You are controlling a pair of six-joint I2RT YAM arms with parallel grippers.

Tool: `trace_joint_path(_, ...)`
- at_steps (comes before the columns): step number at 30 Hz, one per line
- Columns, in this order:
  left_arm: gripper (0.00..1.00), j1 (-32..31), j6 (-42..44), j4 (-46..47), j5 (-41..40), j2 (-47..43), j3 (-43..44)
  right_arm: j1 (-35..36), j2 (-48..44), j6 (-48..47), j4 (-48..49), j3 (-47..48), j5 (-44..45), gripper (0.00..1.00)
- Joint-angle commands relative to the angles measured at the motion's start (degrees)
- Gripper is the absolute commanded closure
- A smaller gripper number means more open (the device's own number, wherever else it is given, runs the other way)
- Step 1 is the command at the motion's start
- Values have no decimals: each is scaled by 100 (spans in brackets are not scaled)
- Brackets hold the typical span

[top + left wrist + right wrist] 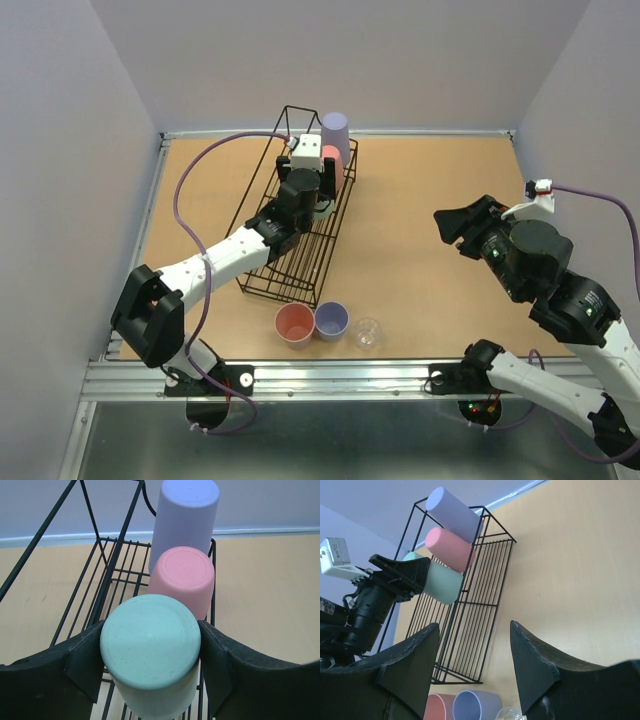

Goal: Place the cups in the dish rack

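The black wire dish rack (300, 270) stands left of the table's middle. At its far end a lavender cup (335, 130) and a pink cup (333, 165) sit upside down in a row. My left gripper (151, 625) is over the rack, shut on a mint green cup (150, 645) held bottom-up just in front of the pink cup (182, 580). A salmon cup (295, 323), a lavender cup (331, 320) and a clear cup (367, 333) stand upright on the table by the rack's near end. My right gripper (455, 230) hangs open and empty over the table's right side.
A raised lip runs along the tabletop's far and left edges, with grey walls (60, 150) on three sides. The left arm's purple cable (185, 180) loops over the table's left part. The metal rail (330, 380) lies just in front of the near cups.
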Motion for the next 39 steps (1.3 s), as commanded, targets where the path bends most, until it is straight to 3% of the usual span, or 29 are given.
trace_joint_path(1, 49, 44, -9, -14, -271, -85, -55, 13, -32, 35, 67, -101, 117, 36)
trace_joint_path(5, 31, 44, -27, -75, -227, -112, -64, 13, -32, 53, 67, -154, 73, 36)
trace_joint_path(11, 21, 27, -45, -189, -201, -270, -81, 13, -50, 35, 67, -198, 29, 36)
trace_joint_path(19, 1, 18, -132, -453, -121, -630, -108, 13, -59, 44, 58, -365, -208, 36)
trace_joint_path(26, 1, -8, -290, -664, -104, -1095, -196, 4, 82, -140, 49, -453, -691, 31)
trace_joint_path(29, 1, -26, -387, -804, -121, -1359, -161, 13, 345, -491, 58, -374, -1392, 25)
trace_joint_path(33, 1, -44, -431, -1233, -218, -1588, 76, 22, 1747, -1106, -441, -128, -3042, 19)
trace_joint_path(39, 1, -70, -484, -1709, -359, -1940, 384, 303, 2068, -1169, -189, -259, -3749, 16)
